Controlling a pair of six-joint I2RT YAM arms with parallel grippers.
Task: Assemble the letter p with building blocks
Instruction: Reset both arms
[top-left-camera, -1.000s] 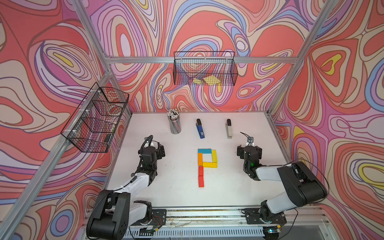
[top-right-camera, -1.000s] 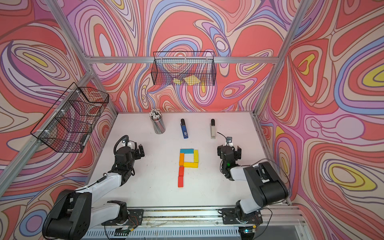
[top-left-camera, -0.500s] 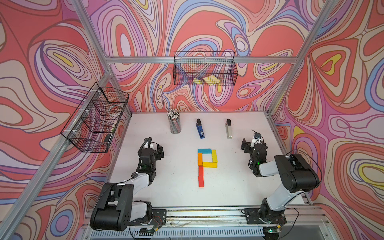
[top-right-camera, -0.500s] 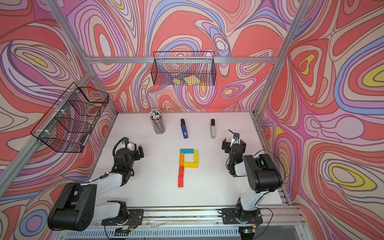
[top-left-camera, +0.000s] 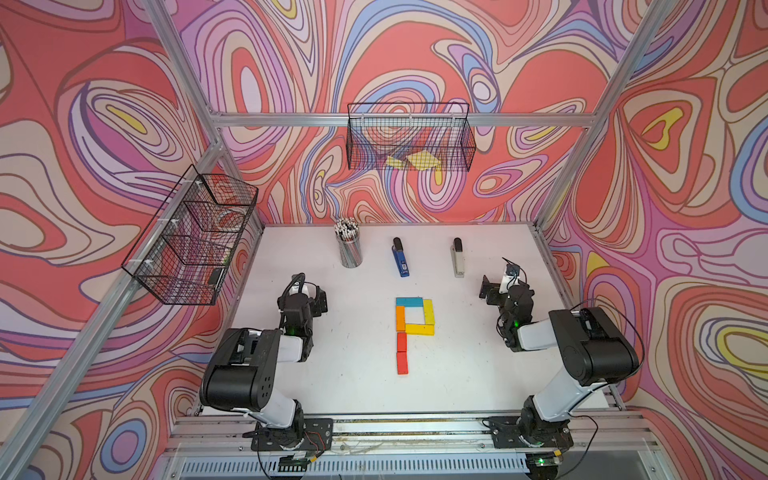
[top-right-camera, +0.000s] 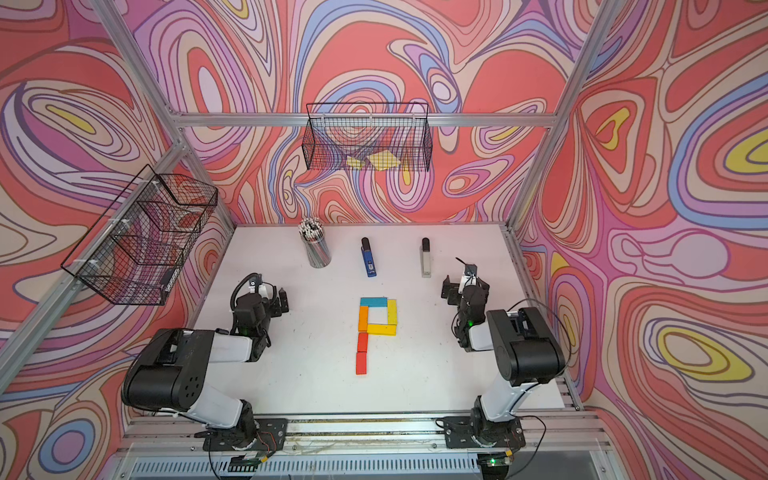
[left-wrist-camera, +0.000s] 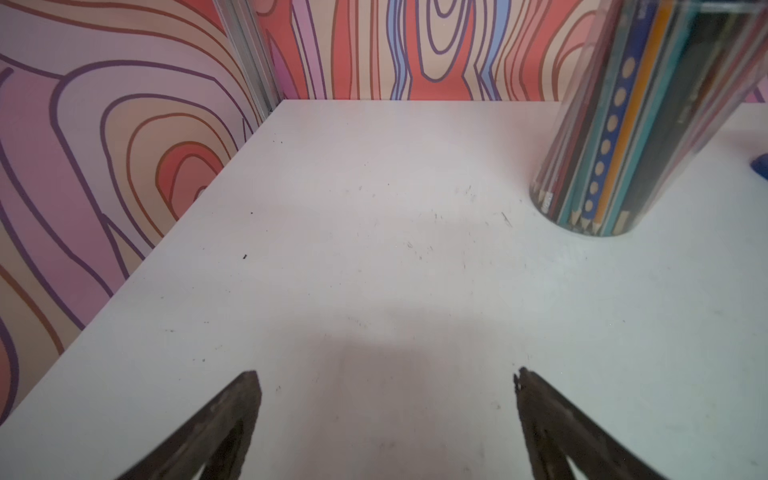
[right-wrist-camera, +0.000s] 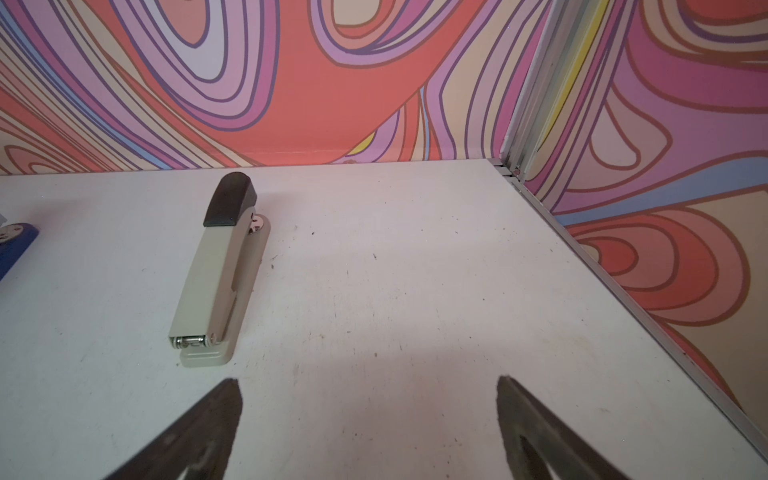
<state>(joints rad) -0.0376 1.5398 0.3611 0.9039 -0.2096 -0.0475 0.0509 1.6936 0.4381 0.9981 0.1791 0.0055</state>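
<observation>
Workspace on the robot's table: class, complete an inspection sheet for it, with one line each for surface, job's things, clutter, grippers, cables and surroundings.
Surface: white table, faintly scuffed, no spills.
Job's things: letter p lies assembled mid-table, with the light blue block on top, the orange block and two red blocks as stem, and two yellow blocks closing the loop.
Clutter: pencil cup, blue stapler and beige stapler in a row at the back, apart from the letter.
Grippers: left gripper and right gripper open, holding nothing.
Cables: a black cable loops at each wrist.
Surroundings: back-wall wire basket holds yellow pieces; side-wall wire basket; swirl-patterned walls.
</observation>
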